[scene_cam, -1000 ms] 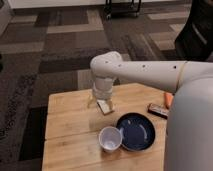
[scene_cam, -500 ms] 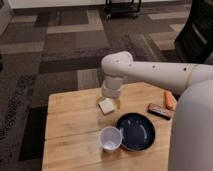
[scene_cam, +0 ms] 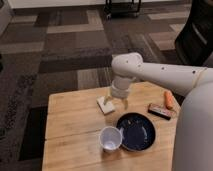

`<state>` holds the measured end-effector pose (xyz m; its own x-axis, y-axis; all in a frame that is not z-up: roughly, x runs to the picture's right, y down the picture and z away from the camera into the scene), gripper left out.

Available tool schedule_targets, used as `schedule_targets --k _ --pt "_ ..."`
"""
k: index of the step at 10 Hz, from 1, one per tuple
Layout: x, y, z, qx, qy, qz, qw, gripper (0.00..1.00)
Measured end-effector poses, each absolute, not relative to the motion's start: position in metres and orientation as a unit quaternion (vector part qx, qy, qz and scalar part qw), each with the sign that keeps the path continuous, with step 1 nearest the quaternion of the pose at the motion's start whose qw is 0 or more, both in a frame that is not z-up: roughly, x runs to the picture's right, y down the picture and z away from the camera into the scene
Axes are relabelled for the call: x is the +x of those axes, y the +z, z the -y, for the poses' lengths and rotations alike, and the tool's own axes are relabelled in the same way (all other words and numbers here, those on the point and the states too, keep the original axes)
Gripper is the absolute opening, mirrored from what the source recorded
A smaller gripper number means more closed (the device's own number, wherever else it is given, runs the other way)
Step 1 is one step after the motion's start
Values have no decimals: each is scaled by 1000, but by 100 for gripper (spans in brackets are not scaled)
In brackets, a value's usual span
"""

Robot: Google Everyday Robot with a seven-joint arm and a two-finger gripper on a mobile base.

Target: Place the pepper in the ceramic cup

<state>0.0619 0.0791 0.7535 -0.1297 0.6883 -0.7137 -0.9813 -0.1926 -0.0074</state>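
The pepper (scene_cam: 169, 99) is a small orange tapered vegetable lying at the right edge of the wooden table (scene_cam: 75, 125). The ceramic cup (scene_cam: 110, 138) is a small white round cup standing upright near the table's front, just left of a dark blue plate (scene_cam: 136, 131). My gripper (scene_cam: 116, 103) points down over the middle of the table, above the plate's far edge and well left of the pepper. It is open and holds nothing. My white arm reaches in from the right.
A small white flat square object (scene_cam: 104, 104) lies just left of the gripper. A dark flat bar with reddish marks (scene_cam: 159, 111) lies between the plate and the pepper. Patterned carpet surrounds the table; a black cart stands far behind.
The arm and gripper have moved to the right across the table, from over the white square object toward the middle. The objects on the table have not moved.
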Motion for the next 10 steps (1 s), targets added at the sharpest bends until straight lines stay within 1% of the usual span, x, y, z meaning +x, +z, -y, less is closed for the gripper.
schedule_targets --k 5,10 --pt "60 754 -79 -300 710 -244 589 65" --pt "129 755 -74 -236 707 -314 588 65"
